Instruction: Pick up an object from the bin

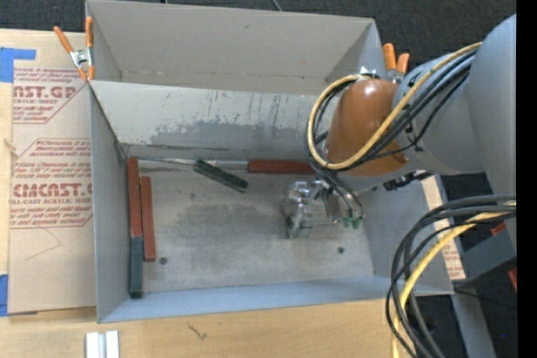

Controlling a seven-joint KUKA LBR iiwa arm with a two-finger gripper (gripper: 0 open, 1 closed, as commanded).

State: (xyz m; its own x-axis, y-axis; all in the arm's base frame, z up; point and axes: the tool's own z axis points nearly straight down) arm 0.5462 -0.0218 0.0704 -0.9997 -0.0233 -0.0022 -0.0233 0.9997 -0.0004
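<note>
My gripper [296, 214] hangs low over the bin floor, right of the middle, with nothing visible beneath it but grey metal. A red-brown flat bar [278, 167] lies just behind it along the foot of the back wall. To the left of that bar a dark green stick [221, 175] lies at a slant, roughly a hand's width from the gripper.
Along the left wall lie two red-brown bars [133, 197] [148, 218] side by side, and a dark green bar [135, 267] at their near end. The arm with its orange cover and cables overhangs the bin's right side.
</note>
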